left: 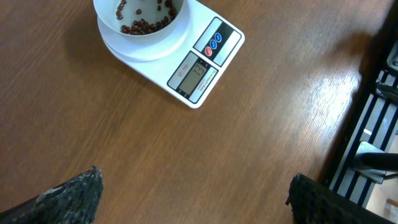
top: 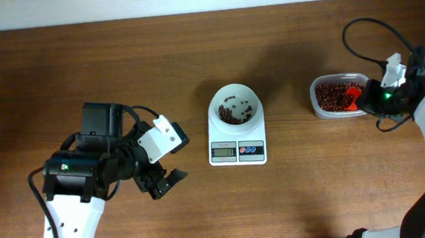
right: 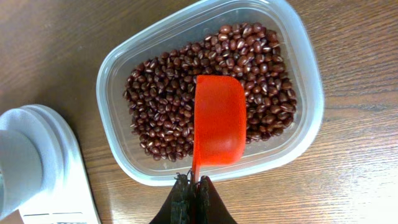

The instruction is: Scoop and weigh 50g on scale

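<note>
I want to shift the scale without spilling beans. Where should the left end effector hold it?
Probably nowhere: the scale is too wide to grip across the two straight side edges, so push it at its flat display end, coming from the front. The round bowl covers the rest and offers no parallel faces.

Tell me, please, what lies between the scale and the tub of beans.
Nothing: in the overhead view, only bare table separates the scale from the tub.
</note>
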You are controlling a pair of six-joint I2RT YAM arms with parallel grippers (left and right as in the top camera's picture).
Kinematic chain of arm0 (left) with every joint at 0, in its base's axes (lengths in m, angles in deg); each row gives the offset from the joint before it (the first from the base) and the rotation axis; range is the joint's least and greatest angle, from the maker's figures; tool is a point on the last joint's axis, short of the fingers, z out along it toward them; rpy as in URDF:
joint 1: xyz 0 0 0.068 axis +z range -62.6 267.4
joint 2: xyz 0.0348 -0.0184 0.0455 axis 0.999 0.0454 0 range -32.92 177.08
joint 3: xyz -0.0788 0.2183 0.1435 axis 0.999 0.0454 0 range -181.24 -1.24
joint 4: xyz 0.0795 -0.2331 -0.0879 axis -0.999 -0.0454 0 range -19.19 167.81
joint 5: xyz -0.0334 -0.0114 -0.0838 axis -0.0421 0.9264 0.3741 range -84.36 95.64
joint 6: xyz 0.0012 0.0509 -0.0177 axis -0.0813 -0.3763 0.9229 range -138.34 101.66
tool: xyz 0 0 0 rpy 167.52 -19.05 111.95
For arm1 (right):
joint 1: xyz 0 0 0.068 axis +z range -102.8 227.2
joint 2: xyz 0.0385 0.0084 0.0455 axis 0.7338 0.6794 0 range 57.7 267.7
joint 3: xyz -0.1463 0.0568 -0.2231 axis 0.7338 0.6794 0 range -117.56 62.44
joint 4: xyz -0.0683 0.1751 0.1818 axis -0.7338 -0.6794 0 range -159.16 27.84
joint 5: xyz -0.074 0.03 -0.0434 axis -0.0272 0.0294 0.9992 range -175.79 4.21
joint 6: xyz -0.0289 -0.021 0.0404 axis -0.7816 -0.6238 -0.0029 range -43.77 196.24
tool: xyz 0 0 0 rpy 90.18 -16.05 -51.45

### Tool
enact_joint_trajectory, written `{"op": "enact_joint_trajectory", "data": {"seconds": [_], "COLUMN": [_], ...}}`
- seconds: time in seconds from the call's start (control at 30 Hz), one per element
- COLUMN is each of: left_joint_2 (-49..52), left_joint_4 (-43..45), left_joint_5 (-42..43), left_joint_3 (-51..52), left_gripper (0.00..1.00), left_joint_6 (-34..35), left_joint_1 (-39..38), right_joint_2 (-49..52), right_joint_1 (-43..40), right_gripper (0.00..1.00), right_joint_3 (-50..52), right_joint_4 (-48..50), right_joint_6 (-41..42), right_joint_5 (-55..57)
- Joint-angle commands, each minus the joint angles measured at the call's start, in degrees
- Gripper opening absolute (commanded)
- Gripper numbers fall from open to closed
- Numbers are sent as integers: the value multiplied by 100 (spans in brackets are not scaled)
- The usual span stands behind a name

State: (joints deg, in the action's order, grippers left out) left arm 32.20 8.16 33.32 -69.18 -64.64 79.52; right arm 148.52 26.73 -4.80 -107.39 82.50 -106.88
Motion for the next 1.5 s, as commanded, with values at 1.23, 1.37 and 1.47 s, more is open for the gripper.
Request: {"op": "enact_joint_trajectory", "data": {"seconds": [1.23,1.37,1.47], "left_joint_2": [-48,-48,-48], "left_joint_4": [-11,-11,-11], "left_joint_5": [101,103,103], "left_joint_3": [-120,-120,-120], "left_gripper": [99,99,99], "left_joint_6": [-96,-98,-96], "left_joint_1": [28,28,28], "right_joint_2": [-160,-160,-160], "right_joint_1": [162,828,1322], "right_gripper": [4,4,4], "right_joint_3": [-39,-39,-39], "right_joint_4": [116,450,809], "right_joint_6": [48,245,411], "right_joint_5": [-4194,-4190,-4168]}}
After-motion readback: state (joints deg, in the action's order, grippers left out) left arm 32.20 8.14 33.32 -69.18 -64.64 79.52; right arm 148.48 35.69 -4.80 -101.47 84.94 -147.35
